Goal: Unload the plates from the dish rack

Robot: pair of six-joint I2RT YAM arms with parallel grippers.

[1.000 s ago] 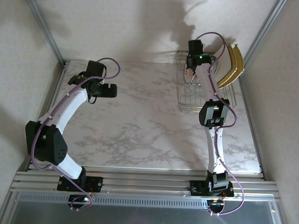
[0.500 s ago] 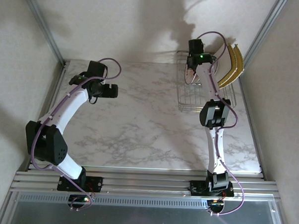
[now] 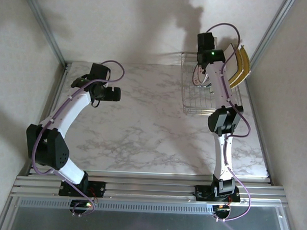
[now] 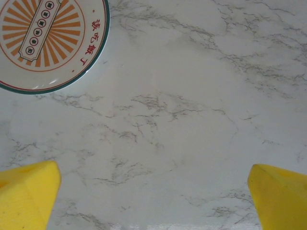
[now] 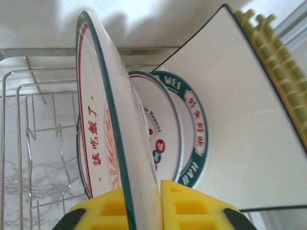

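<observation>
A: State of the right tool (image 5: 144, 211)?

B: Pinches the rim of a round green-rimmed plate (image 5: 103, 120) between yellow pads (image 5: 187, 206). Holds it upright on edge, above the dish rack (image 3: 194, 104).

A: Location of the dish rack?

B: At the far right corner of the surface (image 3: 143, 124). Carries two more round plates (image 5: 165, 139) upright just beside the held one, then a square white plate (image 5: 249, 120), then two yellow bamboo-edged plates (image 5: 283, 72) nearest the right edge. Cannot tell whether the held plate touches the wires.

A: State of the left tool (image 4: 153, 201)?

B: Spread wide, gripping nothing. Hovers near the far left corner of the surface, well apart from the dish rack, with bare marble between the yellow fingertips (image 4: 24, 196).

A: Anything else close to the left tool?

B: One round plate with an orange sunburst (image 4: 43, 38), lying flat on the surface, apart from both fingertips.
</observation>
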